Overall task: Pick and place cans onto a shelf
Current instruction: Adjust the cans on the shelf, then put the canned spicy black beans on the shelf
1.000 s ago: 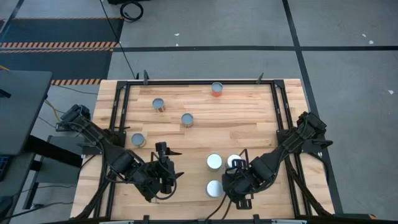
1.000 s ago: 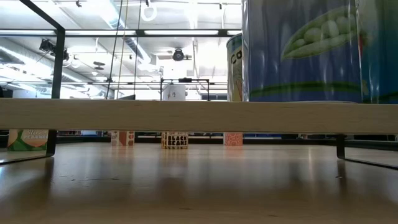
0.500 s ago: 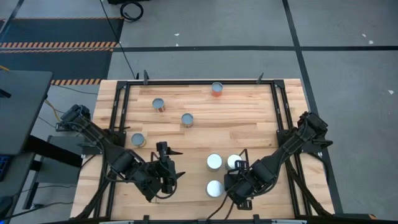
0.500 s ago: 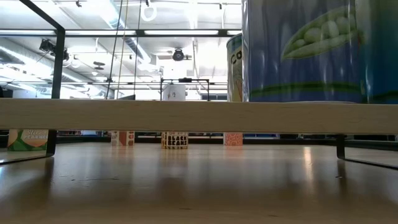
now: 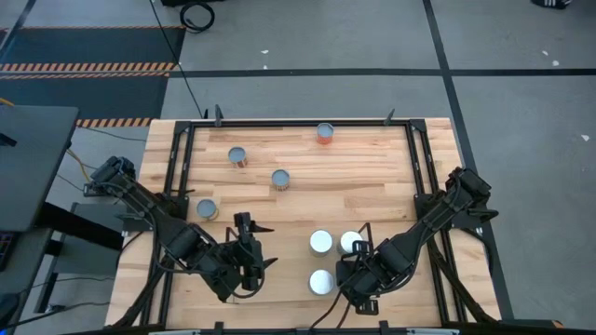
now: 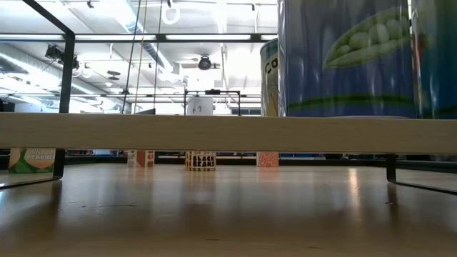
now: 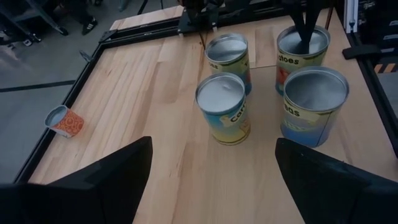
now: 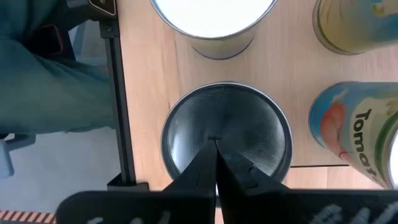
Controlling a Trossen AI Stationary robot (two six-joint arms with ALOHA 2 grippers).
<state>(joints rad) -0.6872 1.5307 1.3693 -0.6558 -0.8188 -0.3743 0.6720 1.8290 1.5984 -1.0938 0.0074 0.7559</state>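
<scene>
Overhead, the left gripper (image 5: 250, 244) waits open beside the cans (image 5: 320, 243) on the shelf (image 5: 279, 316). Right gripper (image 8: 216, 163) (seen wrist-side too) is pinched shut above one silver can top (image 8: 227, 127).

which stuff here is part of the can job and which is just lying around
Job: far cans, near cans, wooden shelf.
Lying about: black cable coil on the floor, striped floor tape.
</scene>
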